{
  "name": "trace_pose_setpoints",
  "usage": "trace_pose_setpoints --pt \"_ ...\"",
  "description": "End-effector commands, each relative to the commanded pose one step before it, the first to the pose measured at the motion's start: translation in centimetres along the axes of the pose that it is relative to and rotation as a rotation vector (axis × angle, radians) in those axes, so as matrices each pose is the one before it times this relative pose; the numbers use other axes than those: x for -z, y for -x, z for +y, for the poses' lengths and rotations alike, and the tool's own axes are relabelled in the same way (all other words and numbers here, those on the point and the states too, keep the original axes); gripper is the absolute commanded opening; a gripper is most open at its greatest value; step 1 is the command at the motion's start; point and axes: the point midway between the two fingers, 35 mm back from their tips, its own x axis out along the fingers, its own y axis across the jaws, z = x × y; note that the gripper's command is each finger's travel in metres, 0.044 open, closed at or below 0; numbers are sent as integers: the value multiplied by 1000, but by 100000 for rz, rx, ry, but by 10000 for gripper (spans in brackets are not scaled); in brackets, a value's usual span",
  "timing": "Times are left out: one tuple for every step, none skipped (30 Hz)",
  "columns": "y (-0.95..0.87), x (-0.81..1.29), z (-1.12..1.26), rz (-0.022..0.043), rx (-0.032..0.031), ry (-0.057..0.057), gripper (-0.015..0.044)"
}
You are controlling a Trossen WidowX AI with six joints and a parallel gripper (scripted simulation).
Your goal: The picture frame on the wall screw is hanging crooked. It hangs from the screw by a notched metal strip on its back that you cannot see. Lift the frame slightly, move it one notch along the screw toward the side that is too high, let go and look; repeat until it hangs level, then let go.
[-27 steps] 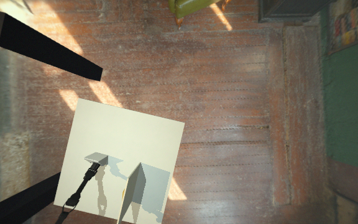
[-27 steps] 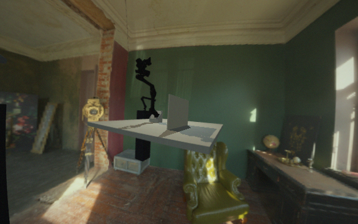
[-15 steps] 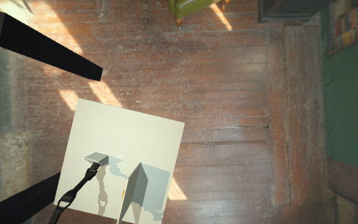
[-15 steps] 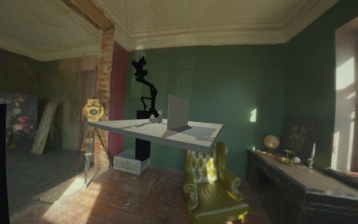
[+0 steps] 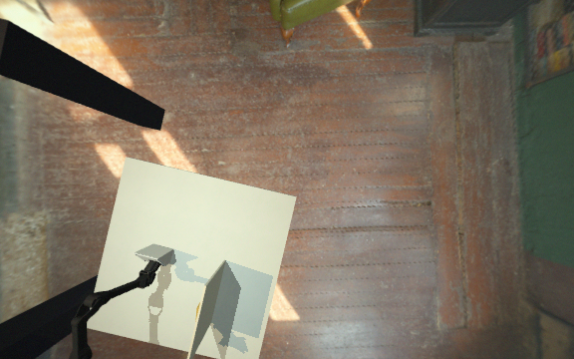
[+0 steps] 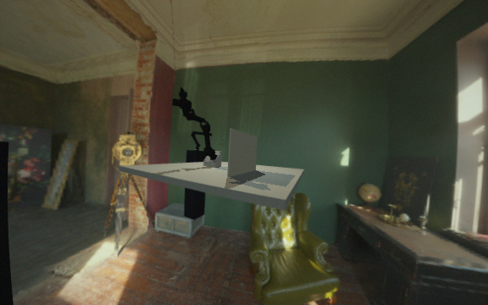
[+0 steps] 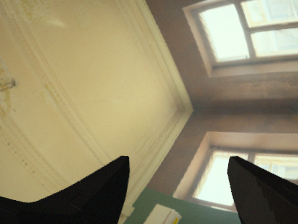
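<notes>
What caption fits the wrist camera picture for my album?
Two dark jaws frame a cream ceiling and bright rectangular windows, holding nothing.
</notes>
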Motion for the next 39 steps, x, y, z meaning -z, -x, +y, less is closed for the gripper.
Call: trace_pose_setpoints --pt "2529 -690 -3897 -4401 10190 -11430 260" --pt "540 -83 -1020 -435 2672 -2603 260" --pt "529 -36 -1066 -229 2792 -2510 260" --pt "495 -10 -1212 -92 3172 -2493 260" --pt "481 44 -1257 131 3287 -2381 260" --pt "464 99 -1296 355 3387 -2254 260" --pt "447 155 -1334 580 3476 -2119 260" --pt "428 212 -1368 805 3555 -1975 260" --pt "409 269 -1400 1029 3624 -1823 260" --pt "389 328 -1429 1252 3683 -1663 260" --pt "367 386 -1455 1472 3731 -1495 260" --pt "345 445 -1477 1688 3768 -1319 260" --pt "322 504 -1497 1901 3795 -1137 260" --pt "344 567 -1369 2149 3344 -849 260" --pt "322 620 -1386 2339 3351 -674 260" --pt "298 673 -1397 2520 3342 -492 260" --pt "274 725 -1404 2696 3324 -305 260" --pt "248 776 -1409 2865 3296 -113 260" --pt "222 827 -1410 3027 3260 82 260" --pt "195 878 -1408 3182 3215 282 260" --pt "167 927 -1402 3330 3162 485 260" --pt "138 976 -1393 3468 3102 692 260" --pt "109 1023 -1381 3598 3034 901 260" --pt "79 1066 -1363 3713 2955 1110 260" --pt "49 1112 -1347 3830 2880 1326 260" --pt "18 1155 -1325 3931 2794 1541 260" --pt "-13 1195 -1299 4022 2703 1757 260" --pt "-44 1231 -1269 4096 2603 1971 260" --pt "-65 1022 -999 3357 2030 1749 260" --pt "-55 625 -587 2034 1186 1117 260" --pt "-22 211 -193 681 390 384 260" --pt "0 0 0 0 0 0 260" --pt "0 0 0 0 0 0 260" --pt "0 0 0 0 0 0 260" --pt "0 0 0 0 0 0 260" --pt "0 0 0 0 0 0 260" --pt "0 0 0 0 0 0 260" --pt "0 0 0 0 0 0 260" --pt "0 0 0 0 0 0 260"
